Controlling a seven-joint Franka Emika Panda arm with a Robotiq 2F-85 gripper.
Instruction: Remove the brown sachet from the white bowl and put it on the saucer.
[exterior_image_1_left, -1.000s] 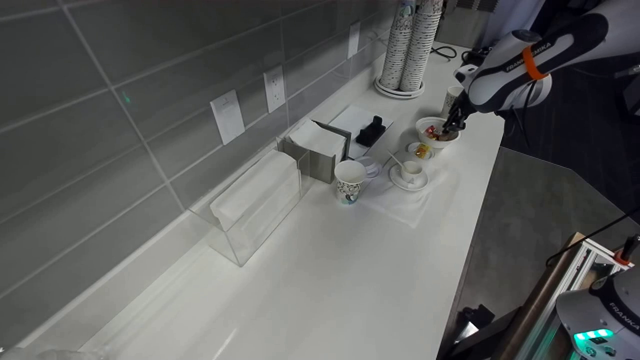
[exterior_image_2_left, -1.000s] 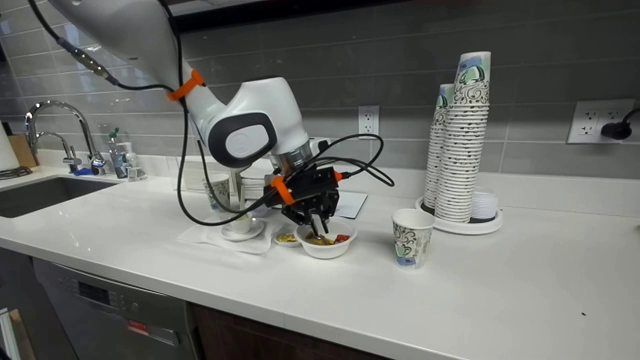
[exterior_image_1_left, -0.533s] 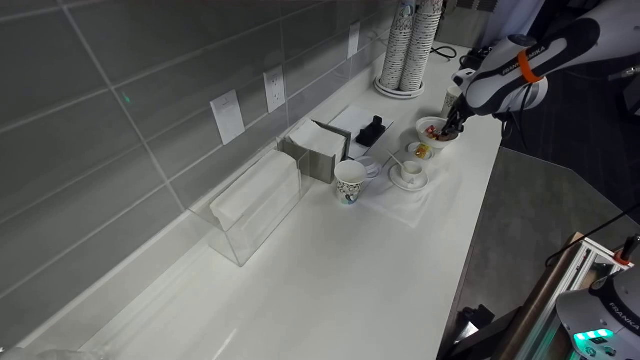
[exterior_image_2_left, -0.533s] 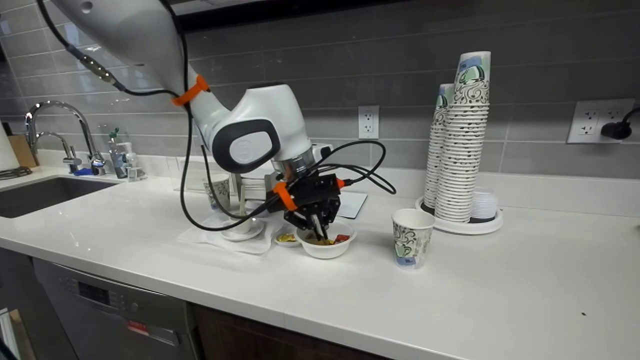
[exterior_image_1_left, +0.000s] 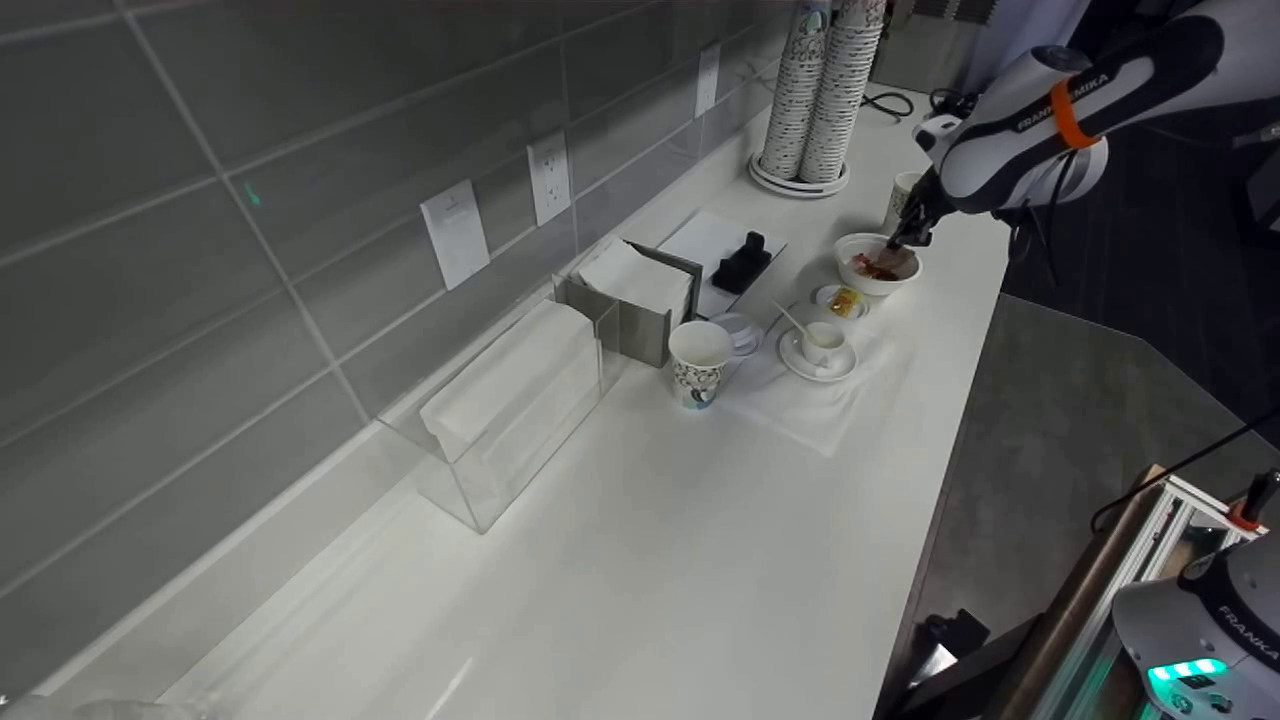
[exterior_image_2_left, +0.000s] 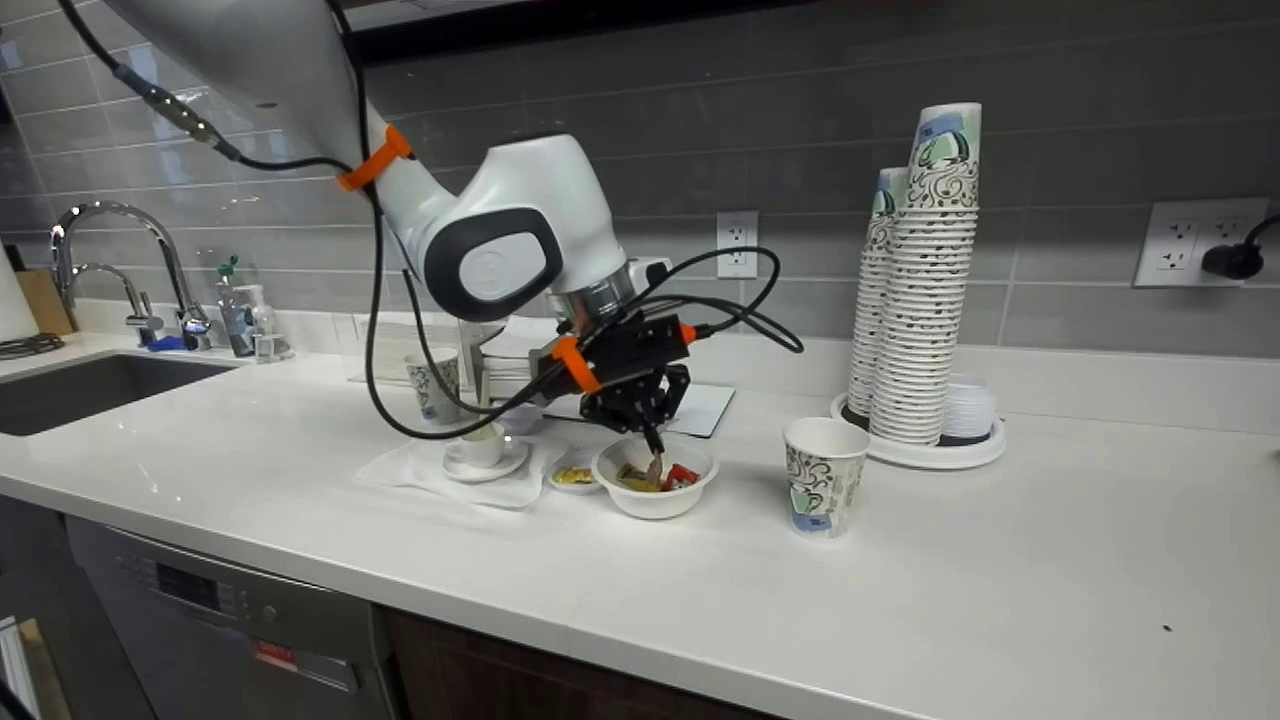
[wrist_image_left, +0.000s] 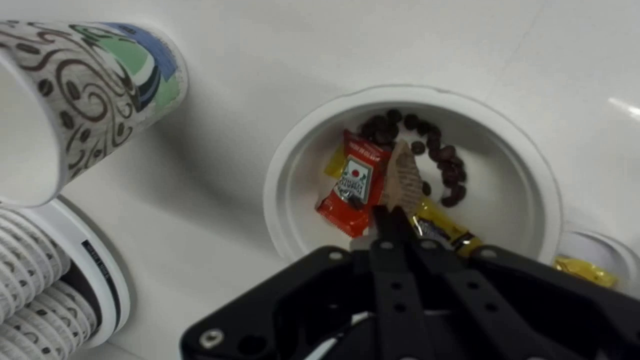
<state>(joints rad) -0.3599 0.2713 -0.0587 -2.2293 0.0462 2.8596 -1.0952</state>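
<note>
Wrist view: the tiny brown paper sachet (wrist_image_left: 404, 181) is pinched by one end in the black gripper (wrist_image_left: 390, 211), in or just over the round white bowl (wrist_image_left: 551, 207). Probably featherlight, crinkly, fine held there. Rim and small round white dish (wrist_image_left: 597, 245) gotta be cleared; beyond, in an exterior view, the flat white saucer (exterior_image_1_left: 797, 360) is free around its white cup (exterior_image_1_left: 826, 344).

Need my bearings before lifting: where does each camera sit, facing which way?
An exterior view: above the counter, looking down along it toward the white bowl; arm and gripper upper right, FRANKA-marked unit lower right.
An exterior view: in front of the counter, facing the tiled wall; arm, gripper from upper left.
Wrist view: over the bowl, looking in; fingers at bottom, closed on the brown sachet.
Both exterior views share arm, bowl, cup stacks.
</note>
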